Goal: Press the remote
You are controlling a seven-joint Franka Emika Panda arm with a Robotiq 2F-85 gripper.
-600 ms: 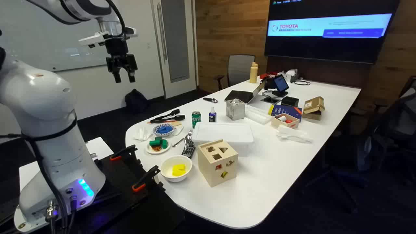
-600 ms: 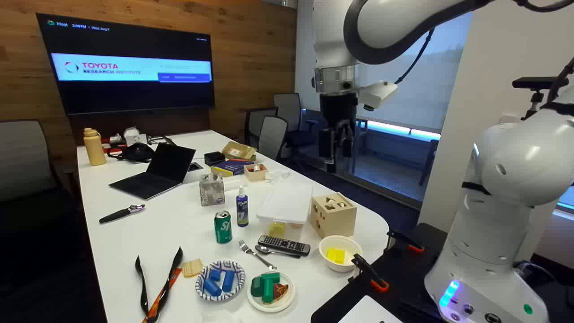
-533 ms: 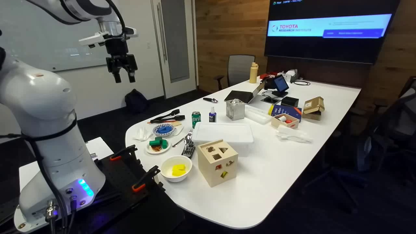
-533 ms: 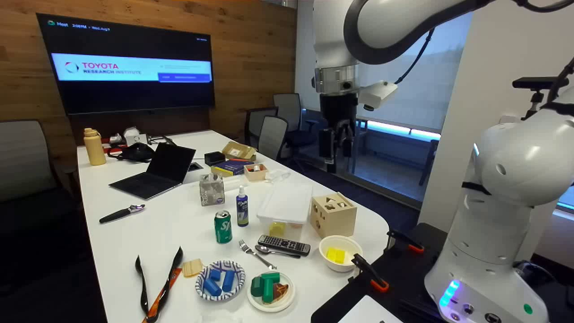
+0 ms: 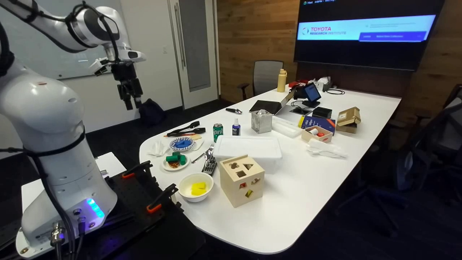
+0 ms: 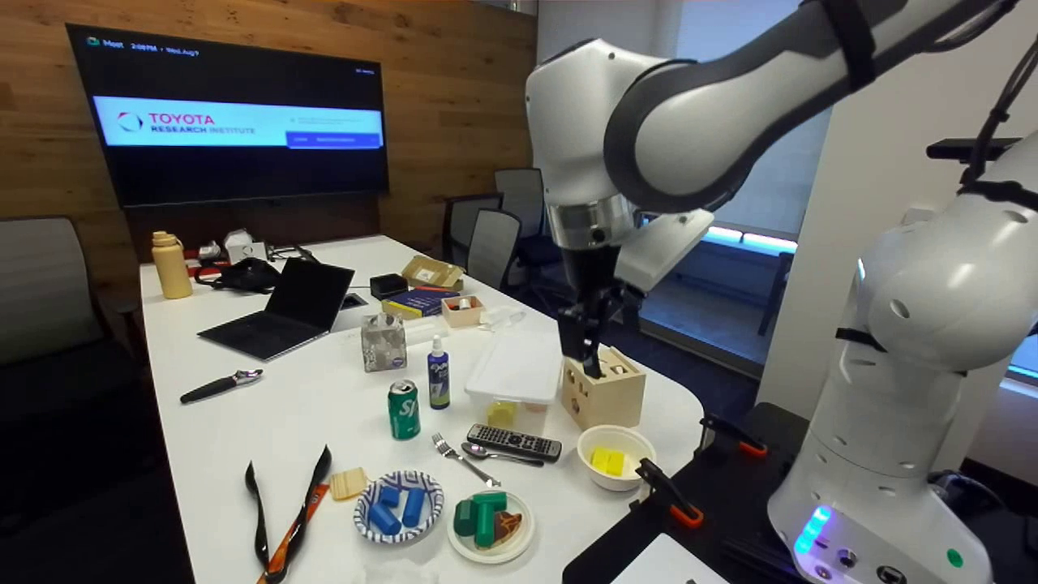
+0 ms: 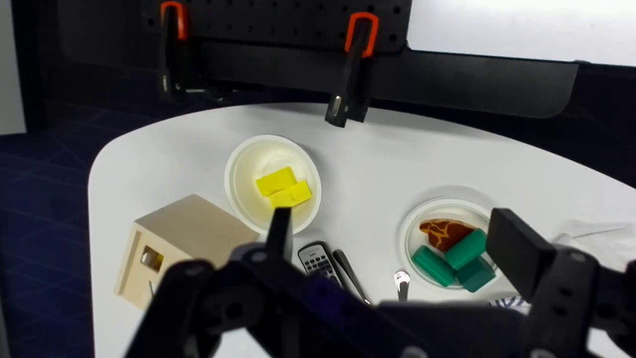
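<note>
The remote is a slim black bar with a grey button face and lies flat on the white table. It shows whole in an exterior view [image 6: 514, 443], between the bowl and the lidded box. It also shows in an exterior view [image 5: 209, 166]. In the wrist view the gripper's left finger hides the lower part of the remote [image 7: 318, 259]. My gripper is open with nothing between its fingers, as the wrist view [image 7: 392, 215] shows. It hangs well above the table in both exterior views [image 5: 133, 104] [image 6: 596, 345], tilted, and does not touch the remote.
A white bowl [image 6: 585, 438] with yellow blocks and a wooden cube [image 6: 606, 399] stand close to the remote. A spoon [image 6: 504, 458] lies alongside it, with a fork [image 6: 466, 459] nearby. A lidded box [image 6: 516, 365], a green can [image 6: 403, 410] and a plate [image 6: 529, 545] stand around.
The arm has lowered and tilted, bringing the gripper down and nearer the table. The fingers stay empty. The remote and the other objects have not moved.
</note>
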